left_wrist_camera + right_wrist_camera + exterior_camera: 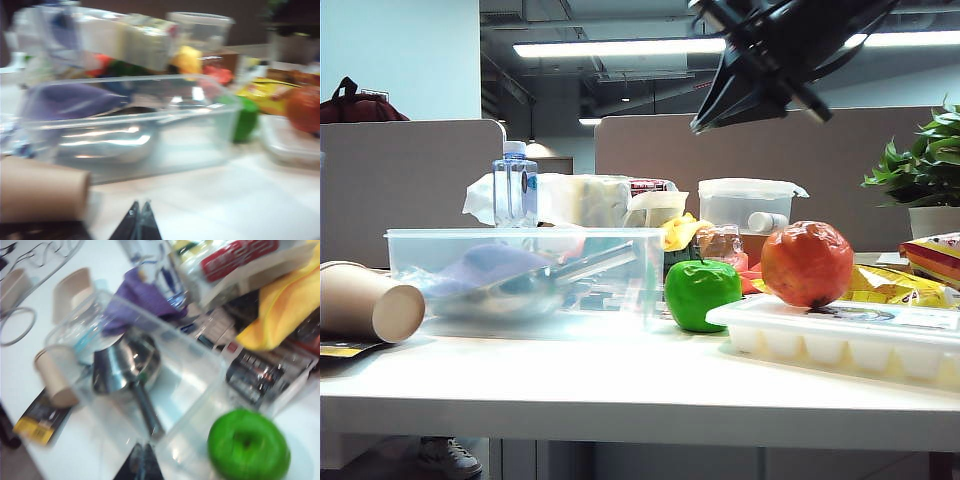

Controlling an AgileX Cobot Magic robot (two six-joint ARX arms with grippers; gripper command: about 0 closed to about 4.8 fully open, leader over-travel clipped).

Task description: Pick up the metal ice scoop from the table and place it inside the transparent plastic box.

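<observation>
My right gripper (141, 460) hangs high above the table, jaws pressed together and holding nothing; in the exterior view it is the dark shape (775, 55) up near the ceiling lights, above the tub (748, 205) with the white lid. My left gripper (139, 225) sits low near the table's front edge, its fingertips closed to a point, also empty, with a paper cup (42, 189) lying on its side just beside it. The scoop (127, 367) lies inside the box (525, 280): its bowl rests on the box floor toward the cup end, and its handle slants up toward the corner nearest the green apple (702, 293). The apple stands just beside the box, between it and the white ice tray (840, 340), which carries a red fruit (807, 263).
</observation>
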